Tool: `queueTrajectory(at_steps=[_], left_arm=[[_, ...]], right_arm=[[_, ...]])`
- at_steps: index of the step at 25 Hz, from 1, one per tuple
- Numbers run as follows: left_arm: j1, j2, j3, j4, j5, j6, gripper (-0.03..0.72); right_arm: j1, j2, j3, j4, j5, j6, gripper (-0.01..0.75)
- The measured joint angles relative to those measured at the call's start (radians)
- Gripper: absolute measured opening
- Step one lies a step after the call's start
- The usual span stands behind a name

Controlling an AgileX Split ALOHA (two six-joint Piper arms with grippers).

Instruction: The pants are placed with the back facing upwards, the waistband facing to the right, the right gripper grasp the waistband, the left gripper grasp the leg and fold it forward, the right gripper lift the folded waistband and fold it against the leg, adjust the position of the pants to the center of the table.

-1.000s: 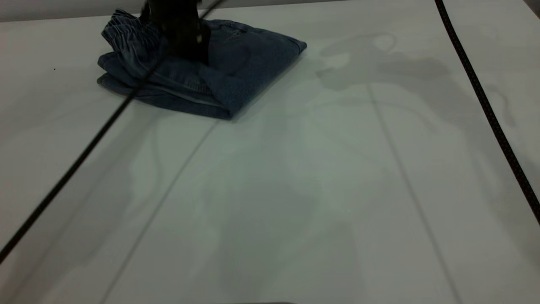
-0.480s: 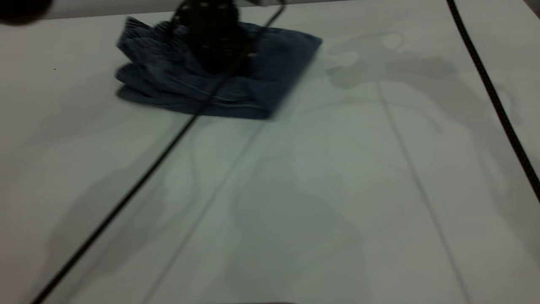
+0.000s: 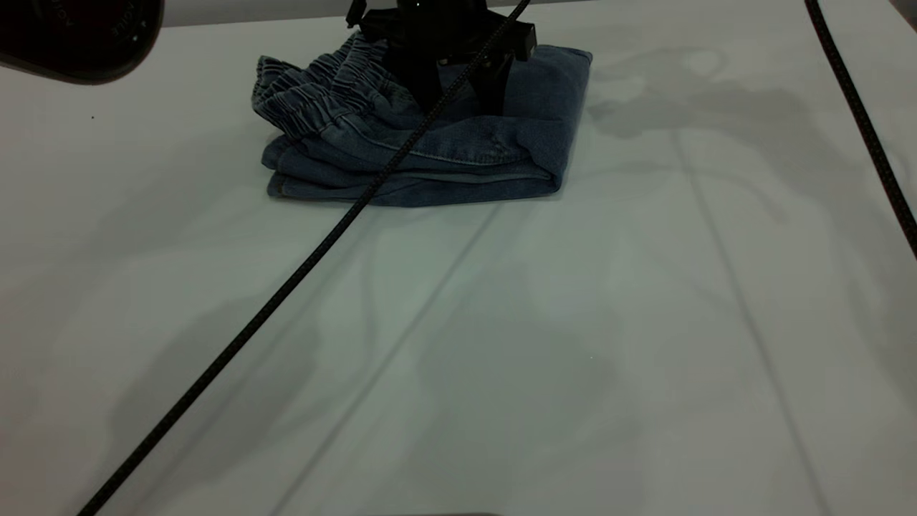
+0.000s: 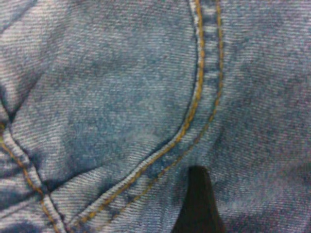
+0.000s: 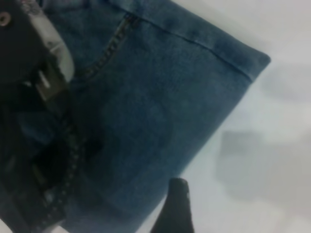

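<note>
The pants (image 3: 458, 154) lie folded into a thick blue denim bundle at the far middle of the table (image 3: 501, 358). Their gathered waistband (image 3: 322, 104) lies on top at the bundle's left. The printed leg is hidden inside the fold. My left gripper (image 3: 458, 107) stands on top of the bundle, fingers spread and pressing into the denim, its braided cable (image 3: 286, 283) running off to the near left. The left wrist view shows close denim (image 4: 121, 97) with orange stitching and one fingertip (image 4: 197, 204). One right fingertip (image 5: 176, 208) hovers by the bundle's edge (image 5: 160, 97) over bare table; the right gripper is out of the exterior view.
A dark rounded arm part (image 3: 79, 36) juts in at the far left corner. A second braided cable (image 3: 867, 129) crosses the table's right side. The table's far edge runs just behind the pants. The right wrist view also shows the left gripper (image 5: 39, 97) on the denim.
The pants bundle has slid to the right on the table with the left gripper on top of it, and has turned slightly. The dark arm part has come into view at the far left.
</note>
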Motion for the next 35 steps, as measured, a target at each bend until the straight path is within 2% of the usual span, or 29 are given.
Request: queueTrajectory(at_steps=[11, 22, 28, 32, 35], left_arm=[[0.028, -0.141, 0.000, 0.019, 0.000, 0.040, 0.505], [0.055, -0.412, 0.000, 0.106, 0.000, 0.040, 0.505], [0.057, -0.571, 0.003, 0.138, 0.000, 0.040, 0.505], [0.057, -0.714, 0.100, 0.138, 0.000, 0.040, 0.505], [0.057, -0.843, 0.252, 0.138, 0.000, 0.040, 0.505]], right_arm=[[-0.077, -0.088, 0.000, -0.049, 0.050, 0.004, 0.574], [-0.081, -0.358, 0.000, -0.048, 0.242, 0.094, 0.574], [-0.081, -0.520, 0.014, -0.044, 0.262, 0.176, 0.574], [-0.081, -0.652, 0.075, -0.042, 0.265, 0.207, 0.574], [-0.081, -0.765, 0.174, -0.039, 0.266, 0.217, 0.574]])
